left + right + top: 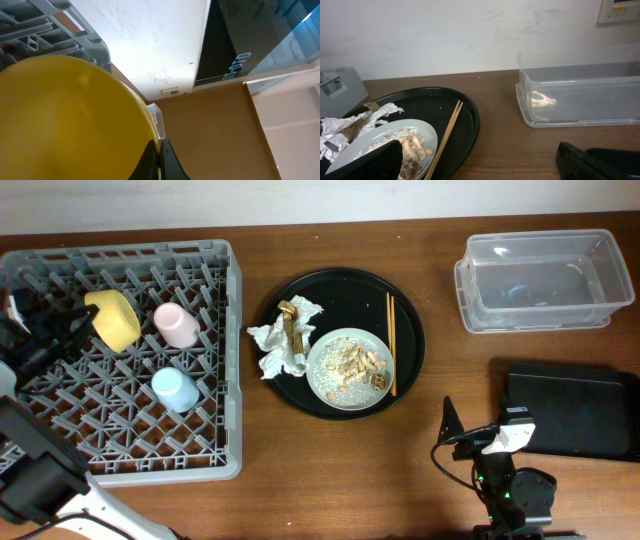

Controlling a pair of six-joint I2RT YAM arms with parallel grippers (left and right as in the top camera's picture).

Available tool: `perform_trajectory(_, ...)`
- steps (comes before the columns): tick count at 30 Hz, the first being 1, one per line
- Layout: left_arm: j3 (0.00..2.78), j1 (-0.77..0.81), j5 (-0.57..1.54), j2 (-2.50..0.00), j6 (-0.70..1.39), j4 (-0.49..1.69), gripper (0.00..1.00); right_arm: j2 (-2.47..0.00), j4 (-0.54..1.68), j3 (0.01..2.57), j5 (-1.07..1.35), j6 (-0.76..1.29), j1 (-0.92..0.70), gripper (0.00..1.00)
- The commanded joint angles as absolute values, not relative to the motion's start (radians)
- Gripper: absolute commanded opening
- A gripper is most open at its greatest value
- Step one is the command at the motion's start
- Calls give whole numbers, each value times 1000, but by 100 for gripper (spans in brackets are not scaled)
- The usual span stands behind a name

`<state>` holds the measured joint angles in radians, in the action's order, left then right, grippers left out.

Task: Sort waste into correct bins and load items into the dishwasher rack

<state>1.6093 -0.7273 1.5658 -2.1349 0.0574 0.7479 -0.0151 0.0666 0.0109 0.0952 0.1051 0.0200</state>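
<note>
Loading is the step in hand. Nearest the robot, at about 5 o'clock on the table, the right gripper (477,150) sits idle, jaws spread wide with nothing between them. The flat black container (575,412) lies just beside it at 4.

Further out, at centre, the round black tray (405,300) carries the speckled plate (320,385) with food scraps (358,363) on it. Crumpled napkins (275,345) and the brown-gold wrapper (290,320) lie at the plate's 9 to 10. The chopsticks (391,345) lie along its 3 o'clock side, long axis running 12 to 6.

At 9 o'clock, in the dishwasher rack (160,470), the blue cup (175,388) and pink cup (177,325) sit among the pegs. Beyond them, toward the rack's 10 o'clock corner, the left gripper (78,320) is clenched on the rim of the yellow bowl (112,318). The bowl is tipped up on edge, its rim line running roughly 11 to 5; which way its mouth faces I cannot tell.

Next, I judge, the bowl must settle between pegs before the jaws let go. Farthest, at 2, stands the clear tub (535,323).
</note>
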Motion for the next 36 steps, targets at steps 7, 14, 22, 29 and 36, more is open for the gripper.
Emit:
perform_trajectory(7,1604,-686,1544,-2160,64,739,0,-13,72,6,90,109,28,98)
perform_trajectory(14,1604,-691,1274,-2160,157,788,0,-13,72,6,90,109,28,98)
perform_trajectory(22,1658,-691,1119,-2151,167,915,29,-13,72,6,90,109,28,98)
perform_trajectory(29,1868,-682,677,-2009,187,1201,28,-13,72,6,90,109,28,98)
perform_trajectory(36,1972,-680,393,-1773,288,1313,29,-13,72,6,90,109,28,98)
